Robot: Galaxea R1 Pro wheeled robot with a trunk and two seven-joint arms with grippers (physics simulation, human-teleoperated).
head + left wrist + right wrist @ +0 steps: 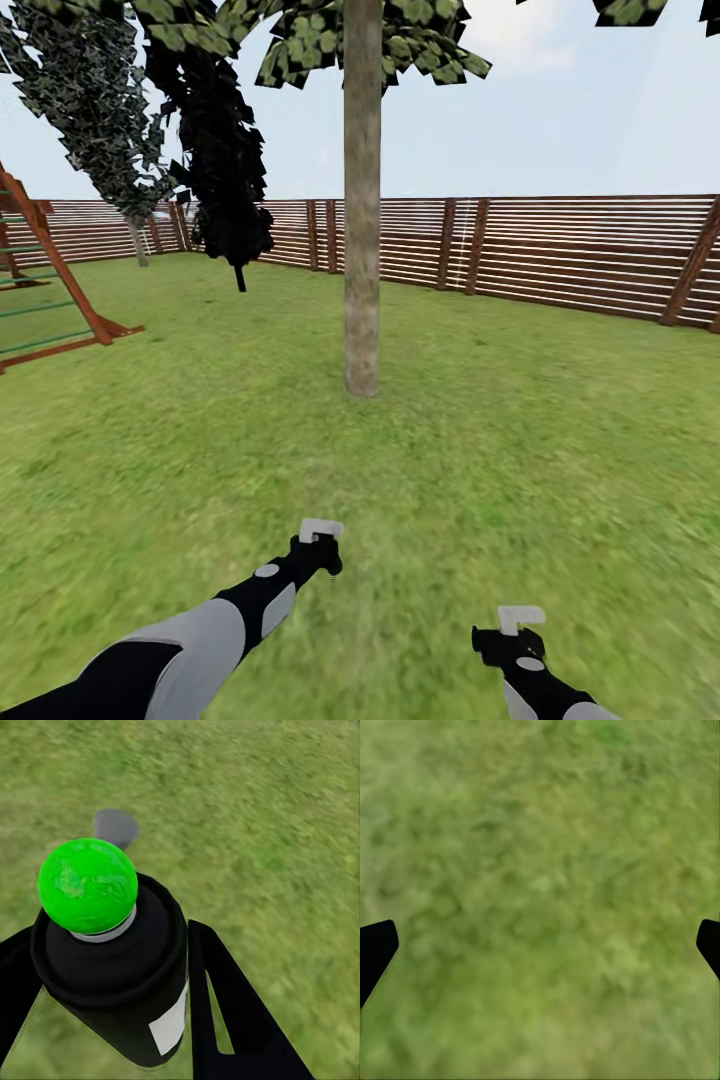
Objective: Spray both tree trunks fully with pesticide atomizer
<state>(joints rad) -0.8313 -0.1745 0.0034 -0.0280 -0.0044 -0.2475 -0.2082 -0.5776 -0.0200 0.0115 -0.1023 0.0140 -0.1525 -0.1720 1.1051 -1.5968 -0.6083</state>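
The left gripper (112,1020) was clamped on the slim black pesticide atomizer (120,982), so pickup was done. The right gripper (540,952) hung spread, empty. The grey-brown mottled tree trunk (362,200) ahead looked unsprayed; both trees remained.

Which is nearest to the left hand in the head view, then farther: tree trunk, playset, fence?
1. Tree trunk: straight ahead of the left hand, rooted in the lawn.
2. Playset: off to the left, a bit farther back than the trunk.
3. Fence: farthest, running along the back of the lawn.
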